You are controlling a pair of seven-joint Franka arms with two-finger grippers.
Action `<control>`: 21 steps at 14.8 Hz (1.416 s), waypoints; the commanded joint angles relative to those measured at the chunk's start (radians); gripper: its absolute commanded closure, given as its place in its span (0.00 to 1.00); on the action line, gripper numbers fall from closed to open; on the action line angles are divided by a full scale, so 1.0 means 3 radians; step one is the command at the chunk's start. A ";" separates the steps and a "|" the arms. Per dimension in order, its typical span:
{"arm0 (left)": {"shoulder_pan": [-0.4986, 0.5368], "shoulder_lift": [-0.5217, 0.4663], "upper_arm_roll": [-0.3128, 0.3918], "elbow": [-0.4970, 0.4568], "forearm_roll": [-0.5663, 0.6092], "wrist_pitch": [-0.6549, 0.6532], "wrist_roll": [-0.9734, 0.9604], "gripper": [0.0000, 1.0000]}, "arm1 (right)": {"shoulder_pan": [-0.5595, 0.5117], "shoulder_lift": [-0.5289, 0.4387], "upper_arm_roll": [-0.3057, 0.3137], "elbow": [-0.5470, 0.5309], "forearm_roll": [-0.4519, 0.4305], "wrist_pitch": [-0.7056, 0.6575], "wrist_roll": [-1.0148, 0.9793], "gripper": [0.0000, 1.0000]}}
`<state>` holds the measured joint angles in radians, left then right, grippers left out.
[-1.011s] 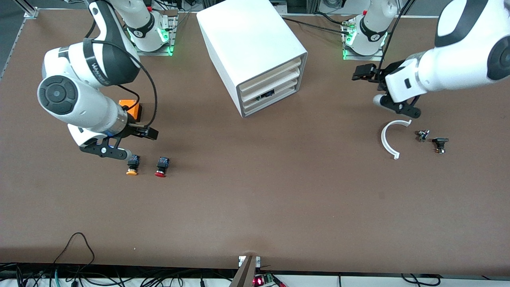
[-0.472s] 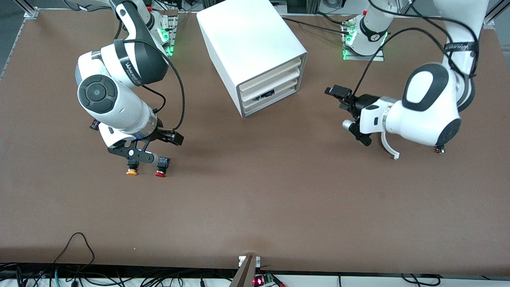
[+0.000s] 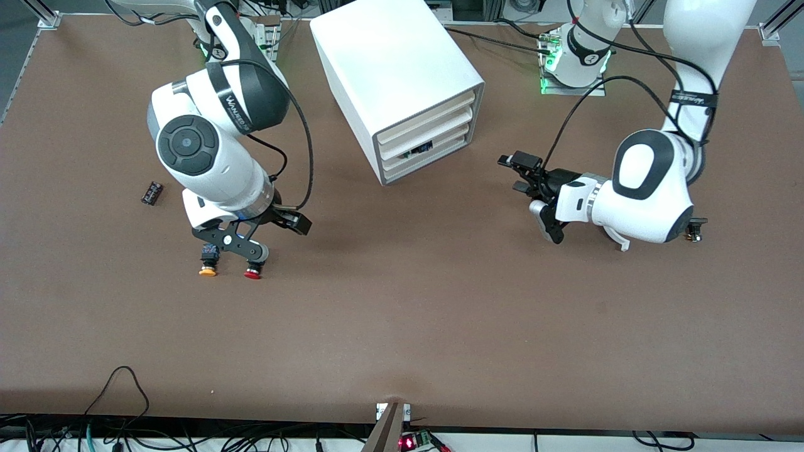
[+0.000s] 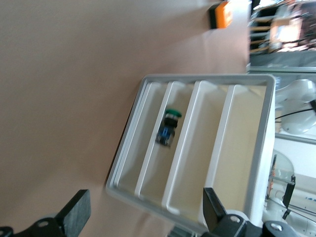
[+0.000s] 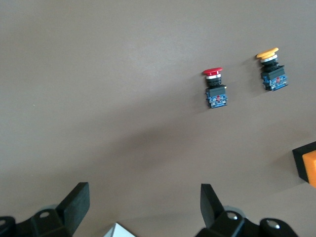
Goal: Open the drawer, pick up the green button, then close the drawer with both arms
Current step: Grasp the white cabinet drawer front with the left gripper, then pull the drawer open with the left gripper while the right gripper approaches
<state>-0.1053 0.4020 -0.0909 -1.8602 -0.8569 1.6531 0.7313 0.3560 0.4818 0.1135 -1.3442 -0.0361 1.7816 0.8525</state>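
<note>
- The big white boxy cabinet [image 3: 402, 81] with 4 open cream compartments is seen at the upper centre of the front view.
- The small green-capped push button [image 4: 169, 127] lies in a cabinet compartment, at the centre of the left wrist view.
- The left gripper [image 3: 535, 198], fingers apart and empty, hangs over the table at centre-right of the front view, aimed at the cabinet front.
- The right gripper [image 3: 235, 242], fingers apart and empty, is over the red-capped button [image 3: 252, 273] and orange-capped button [image 3: 207, 270] at lower left.
- For a clean opening, the drawer should be approached squarely and pulled straight out.
- The left wrist view shows the green cap; the front view shows just a dark speck with a bit of green there.
</note>
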 commanded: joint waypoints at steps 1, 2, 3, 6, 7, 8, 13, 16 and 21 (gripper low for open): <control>0.0008 -0.0077 -0.0106 -0.0517 -0.0314 0.0430 0.0517 0.01 | 0.0040 0.0127 -0.0010 0.0231 0.0054 -0.0023 0.0190 0.01; 0.0003 -0.0077 -0.0162 -0.0620 -0.0344 0.0548 0.0573 0.02 | 0.0046 0.0127 -0.0010 0.0237 0.0084 -0.0002 0.0256 0.01; 0.0008 -0.0077 -0.0233 -0.0747 -0.0426 0.0655 0.0635 0.02 | 0.0046 0.0132 -0.0010 0.0232 0.0115 0.0074 0.0292 0.01; 0.0003 -0.0042 -0.0341 -0.1161 -0.1007 0.0855 0.1170 0.05 | 0.0041 0.0143 -0.0015 0.0232 0.0406 0.0284 0.0456 0.01; 0.0003 -0.0011 -0.0346 -0.1218 -0.1151 0.0856 0.1339 0.06 | 0.0041 0.0143 -0.0015 0.0232 0.0493 0.0320 0.0492 0.01; -0.0002 0.0020 -0.0356 -0.1259 -0.1229 0.0856 0.1422 0.08 | 0.0036 0.0148 -0.0015 0.0232 0.0600 0.0356 0.0512 0.01; -0.0002 0.0240 -0.0438 -0.1275 -0.1326 0.0856 0.1576 0.16 | 0.0005 0.0158 -0.0020 0.0232 0.0959 0.0575 0.0645 0.01; -0.0002 0.0240 -0.0505 -0.1367 -0.1484 0.0861 0.1581 0.18 | 0.0010 0.0173 -0.0015 0.0232 0.1122 0.0637 0.0666 0.01; -0.0053 0.0245 -0.0658 -0.1525 -0.1776 0.1095 0.1581 0.20 | 0.0046 0.0199 -0.0015 0.0216 0.1414 0.0770 0.0732 0.01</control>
<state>-0.1109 0.4815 -0.2636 -2.2908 -1.3294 1.9313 1.1730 0.3634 0.5206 0.1069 -1.3078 0.3618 2.0043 1.0468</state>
